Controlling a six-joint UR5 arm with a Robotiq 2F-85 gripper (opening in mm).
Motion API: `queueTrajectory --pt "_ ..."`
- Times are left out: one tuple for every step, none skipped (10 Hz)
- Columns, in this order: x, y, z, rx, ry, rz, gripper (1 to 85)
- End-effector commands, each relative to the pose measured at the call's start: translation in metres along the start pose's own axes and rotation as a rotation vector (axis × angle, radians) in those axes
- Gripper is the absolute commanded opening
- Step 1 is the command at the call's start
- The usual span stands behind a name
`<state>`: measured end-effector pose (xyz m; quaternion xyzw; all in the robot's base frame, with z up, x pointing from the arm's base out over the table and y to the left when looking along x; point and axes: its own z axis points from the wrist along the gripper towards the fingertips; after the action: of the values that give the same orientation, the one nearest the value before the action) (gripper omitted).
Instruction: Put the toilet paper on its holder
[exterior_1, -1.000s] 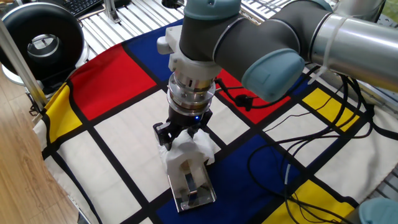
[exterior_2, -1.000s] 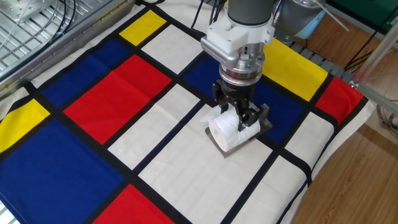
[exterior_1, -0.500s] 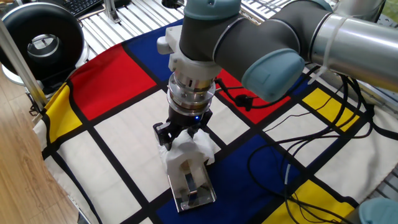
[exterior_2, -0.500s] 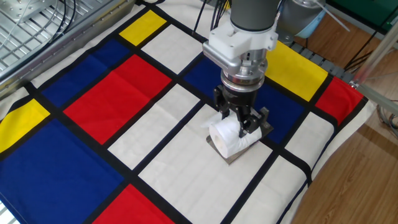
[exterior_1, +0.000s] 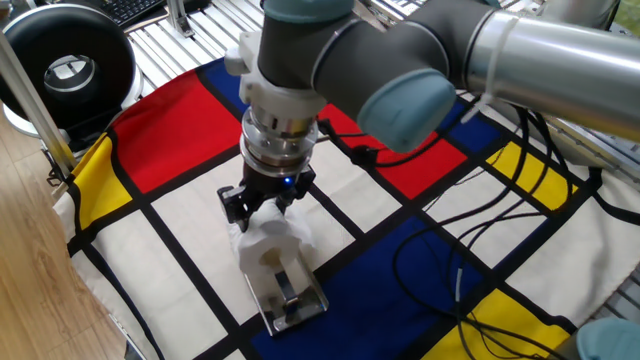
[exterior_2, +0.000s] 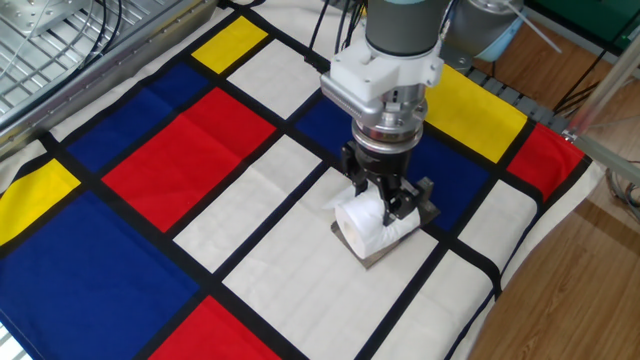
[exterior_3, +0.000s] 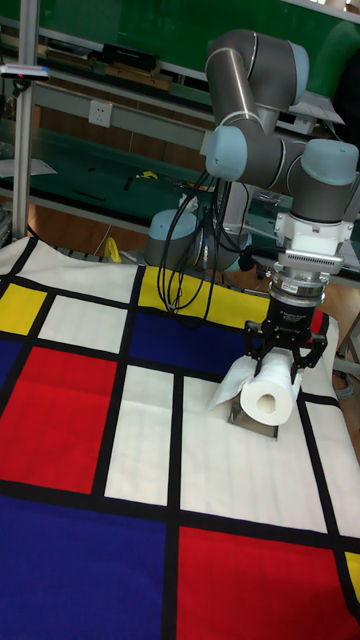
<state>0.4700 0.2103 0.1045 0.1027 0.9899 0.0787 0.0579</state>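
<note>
We see the tool (exterior_3: 283, 365) clamped on the toilet paper (exterior_3: 268, 397), its fingers pressing the roll's sides from 12 o'clock. The roll lies on its side over the holder (exterior_1: 291, 300), whose chrome plate rests on a white panel of the checkered cloth (exterior_2: 150, 150) covering the tabletop; a loose sheet hangs at 9 o'clock.

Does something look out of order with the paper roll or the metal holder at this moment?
A loose sheet hangs off the toilet paper and trails onto the cloth beside the holder. The gripper clasps the roll over the holder. The holder has shifted across the cloth along with them.
</note>
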Motion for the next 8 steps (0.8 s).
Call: queueTrajectory --pt "-0.01 0.007 -0.002 -0.014 0.012 -0.001 1.3" --pt "-0.013 0.007 -0.001 -0.014 0.012 -0.005 1.3" --pt "-0.015 0.008 0.0 -0.014 0.012 -0.008 1.3" --pt "-0.017 0.01 0.0 -0.014 0.012 -0.01 1.3" --pt "-0.019 0.011 0.0 -0.011 0.014 -0.012 1.3" --pt "-0.02 0.012 0.001 -0.009 0.017 -0.013 1.3" --pt "-0.021 0.012 0.001 -0.009 0.017 -0.016 1.3" --pt "-0.022 0.012 0.001 -0.009 0.017 -0.02 1.3"
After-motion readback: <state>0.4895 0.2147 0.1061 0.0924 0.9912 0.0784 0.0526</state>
